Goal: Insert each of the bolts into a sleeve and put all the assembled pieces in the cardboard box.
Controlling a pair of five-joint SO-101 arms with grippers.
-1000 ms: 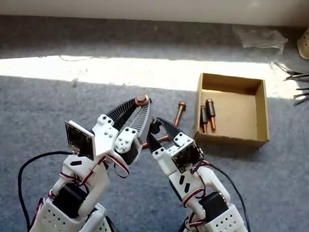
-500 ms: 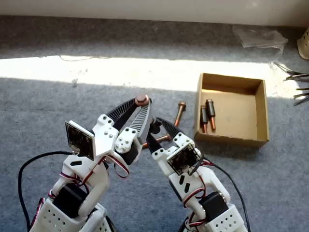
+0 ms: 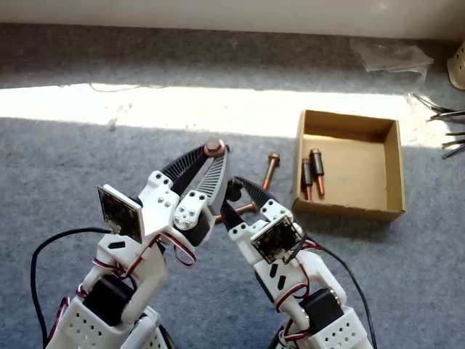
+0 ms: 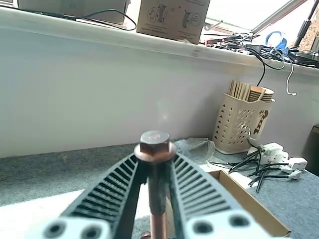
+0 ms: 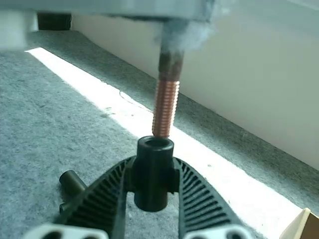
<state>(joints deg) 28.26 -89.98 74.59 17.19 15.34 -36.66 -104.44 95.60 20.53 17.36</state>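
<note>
The left claw (image 4: 155, 162) clamps a bolt (image 4: 155, 145) upright, head up; straight below, the right claw (image 5: 153, 168) grips a sleeve (image 5: 155, 147), mouth up, thread tip just at its opening

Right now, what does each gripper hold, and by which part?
Left gripper holds a bolt just under its head; right gripper holds a sleeve around its middle.

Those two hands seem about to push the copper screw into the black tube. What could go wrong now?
1. The bolt has its threaded tip just above the sleeve, close to its rim. If it is slightly off-centre, it may catch there instead of sliding in.
2. The left hand and right hand pinch their parts only at the fingertips, so a jam could twist one loose onto the carpet.
</note>
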